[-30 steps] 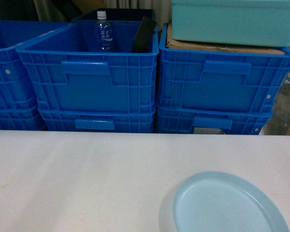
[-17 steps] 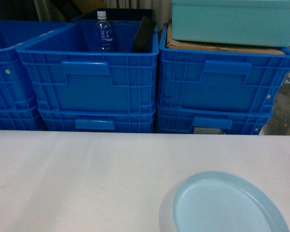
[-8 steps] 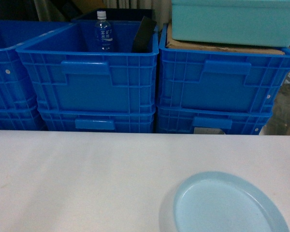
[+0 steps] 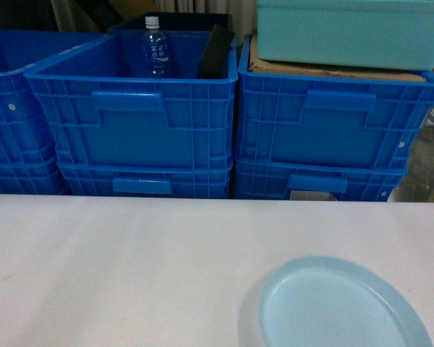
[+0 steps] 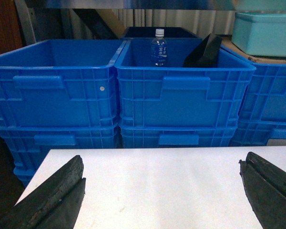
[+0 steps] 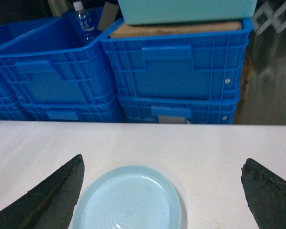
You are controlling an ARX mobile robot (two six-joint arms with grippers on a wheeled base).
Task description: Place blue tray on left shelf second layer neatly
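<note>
The blue tray (image 4: pixel 340 307) is a pale sky-blue round dish lying flat on the white table (image 4: pixel 130 267), at the front right in the head view. In the right wrist view the blue tray (image 6: pixel 131 200) sits low and left of centre. My right gripper (image 6: pixel 162 164) is open above the table, its left finger beside the tray's left rim and nothing held between the fingers. My left gripper (image 5: pixel 162 164) is open over bare table. Neither gripper shows in the head view. The left shelf second layer is out of view.
Stacked dark-blue crates (image 4: pixel 134 119) stand behind the table's far edge. One holds a water bottle (image 4: pixel 154 49) and a black object (image 4: pixel 217 54). A teal tub (image 4: pixel 351 32) rests on cardboard on the right crate stack (image 4: pixel 333 126). A steel rail (image 5: pixel 133 4) runs overhead.
</note>
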